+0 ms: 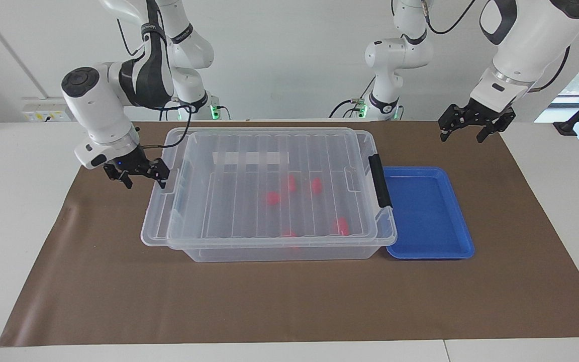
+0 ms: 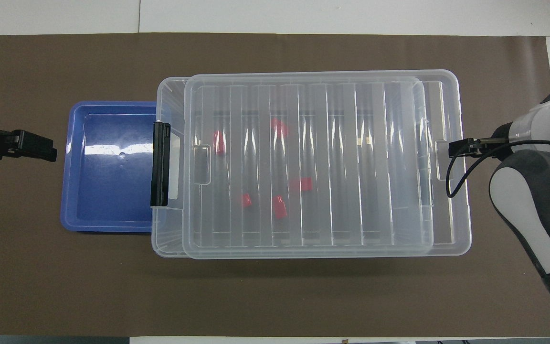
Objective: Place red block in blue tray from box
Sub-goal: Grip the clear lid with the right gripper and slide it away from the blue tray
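Small red plastic blocks lie inside the large clear plastic box, blurred by its ribbed clear lid.

The lid sits shifted toward my right arm's end, overhanging the box there. My right gripper is at that lid edge; its fingers are open and do not clamp it. The shallow blue plastic tray touches the box's latched end. My left gripper waits in the air over the brown mat, fingers apart.

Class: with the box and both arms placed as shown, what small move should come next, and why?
Probably the right gripper should draw the lid further toward its end: it still covers the red blocks in the box, while the left gripper waits.
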`<state>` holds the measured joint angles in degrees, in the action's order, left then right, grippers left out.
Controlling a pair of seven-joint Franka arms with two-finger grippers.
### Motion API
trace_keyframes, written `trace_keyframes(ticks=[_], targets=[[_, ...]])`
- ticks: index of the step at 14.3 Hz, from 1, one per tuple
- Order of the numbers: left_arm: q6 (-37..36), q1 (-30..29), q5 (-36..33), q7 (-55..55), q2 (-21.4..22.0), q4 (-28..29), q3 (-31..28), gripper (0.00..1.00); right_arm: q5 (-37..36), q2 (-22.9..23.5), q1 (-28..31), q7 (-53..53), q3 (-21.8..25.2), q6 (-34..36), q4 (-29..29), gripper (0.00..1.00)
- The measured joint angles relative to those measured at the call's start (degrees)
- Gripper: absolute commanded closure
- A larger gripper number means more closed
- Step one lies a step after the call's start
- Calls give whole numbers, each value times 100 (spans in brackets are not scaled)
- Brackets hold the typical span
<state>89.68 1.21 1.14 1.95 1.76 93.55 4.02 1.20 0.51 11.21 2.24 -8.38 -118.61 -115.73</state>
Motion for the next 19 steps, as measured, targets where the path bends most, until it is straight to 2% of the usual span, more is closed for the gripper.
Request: trace_keyframes(ticks=[9, 19], targets=[[0, 0, 0, 0, 0, 0, 0, 0, -2, 1, 801, 1211, 13, -94, -5, 0], [0, 0, 0, 0, 0, 0, 0, 0, -5, 1, 1307, 1973, 17, -119, 15, 0]])
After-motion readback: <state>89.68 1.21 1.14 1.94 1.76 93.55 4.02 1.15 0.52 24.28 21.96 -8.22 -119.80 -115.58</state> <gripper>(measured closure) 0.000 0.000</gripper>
